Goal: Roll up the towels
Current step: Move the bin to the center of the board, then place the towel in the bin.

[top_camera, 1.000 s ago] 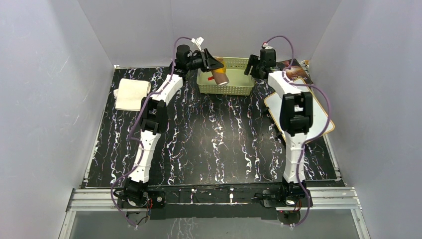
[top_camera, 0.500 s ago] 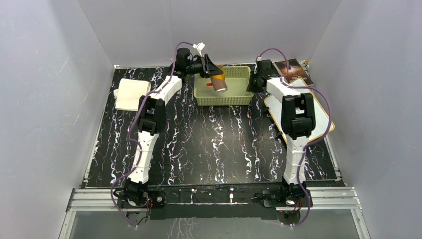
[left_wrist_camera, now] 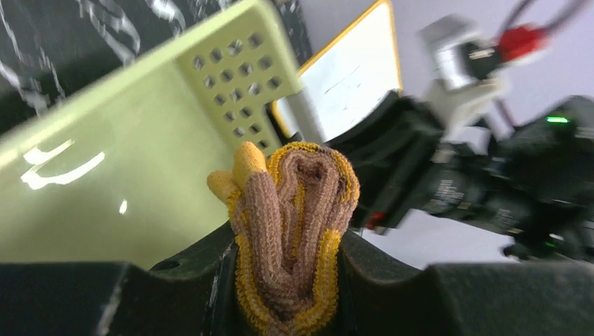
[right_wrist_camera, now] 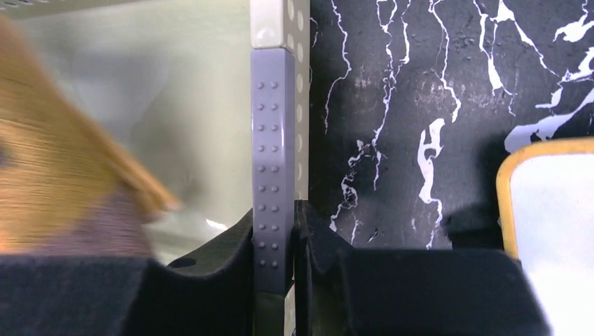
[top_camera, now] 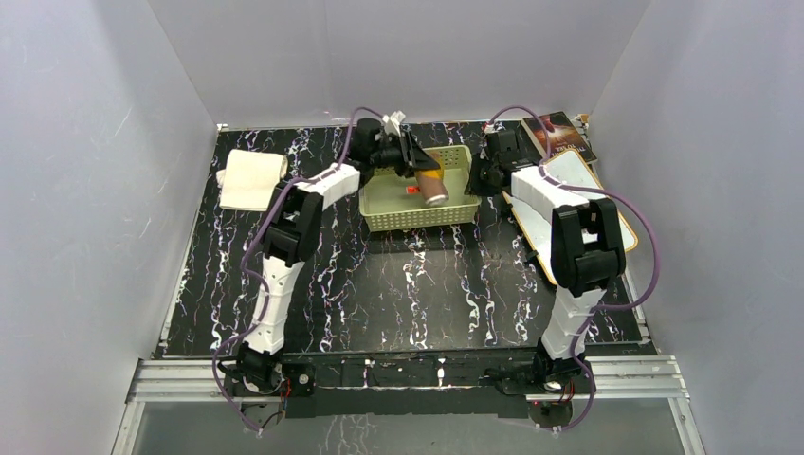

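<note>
Left claw (left_wrist_camera: pixel 287 252) is clamped on the rolled mustard-brown towel (left_wrist_camera: pixel 298 182), which I see jutting past its tips above the green basket (top_camera: pixel 417 220). Right claw (right_wrist_camera: pixel 291 234) is pinched tight on the basket's side wall. Cream towel (top_camera: pixel 251 180) lies at the table's (top_camera: pixel 379 284) far-left corner, well apart from both.

Whole table (top_camera: pixel 427 284) is seen from high up, facing down; the basket (right_wrist_camera: pixel 279 21) is caught close-up by both wrist views.

Black table (top_camera: pixel 417 294) with white veining; pale-green perforated basket (top_camera: pixel 417 218); mustard-and-brown towel (left_wrist_camera: pixel 294 231); cream towel (top_camera: pixel 251 180) at 10 o'clock; white board (left_wrist_camera: pixel 350 77), orange rim.
</note>
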Tool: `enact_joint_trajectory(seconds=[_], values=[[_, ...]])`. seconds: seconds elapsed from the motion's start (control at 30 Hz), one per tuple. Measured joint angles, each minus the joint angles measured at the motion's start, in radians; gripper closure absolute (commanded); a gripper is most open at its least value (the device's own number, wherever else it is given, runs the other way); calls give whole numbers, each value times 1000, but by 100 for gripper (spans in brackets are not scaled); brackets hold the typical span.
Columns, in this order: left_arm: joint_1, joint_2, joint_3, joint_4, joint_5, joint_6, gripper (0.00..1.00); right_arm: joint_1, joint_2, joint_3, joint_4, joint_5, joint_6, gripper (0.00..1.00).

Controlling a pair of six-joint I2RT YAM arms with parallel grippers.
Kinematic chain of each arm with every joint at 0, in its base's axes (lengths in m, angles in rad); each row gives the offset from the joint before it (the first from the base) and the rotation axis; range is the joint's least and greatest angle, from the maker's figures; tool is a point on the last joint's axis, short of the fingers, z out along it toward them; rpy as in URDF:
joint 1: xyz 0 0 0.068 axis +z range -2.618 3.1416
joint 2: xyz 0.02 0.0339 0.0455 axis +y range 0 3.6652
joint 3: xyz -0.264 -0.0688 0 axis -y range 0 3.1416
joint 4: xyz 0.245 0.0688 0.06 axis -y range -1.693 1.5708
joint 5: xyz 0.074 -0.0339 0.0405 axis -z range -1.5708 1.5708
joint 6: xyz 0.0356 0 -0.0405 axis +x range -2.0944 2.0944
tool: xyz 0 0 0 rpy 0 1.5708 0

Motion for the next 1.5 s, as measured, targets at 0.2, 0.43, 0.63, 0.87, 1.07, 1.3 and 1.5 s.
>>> enact_joint_trajectory(seconds=[0.2,0.43,0.63,0.87,1.07,1.3,1.5], values=[[-69,-3,-189,64,-63,-56,75,43,-91,-50,-5,43,22,17],[-97,-3,-250,191,-100,-142,75,63,-159,-80,4,70,21,2],[-100,6,-169,254,-93,-200,72,60,-218,-80,4,109,19,2],[-126,88,-2,232,-39,-191,67,51,-236,-80,3,127,15,2],[-145,145,31,34,-37,-71,63,48,-237,-80,2,127,13,2],[-150,187,80,-64,-11,-11,48,48,-237,-80,2,127,11,2],[-150,216,137,-113,6,42,36,48,-237,-80,2,127,8,2]])
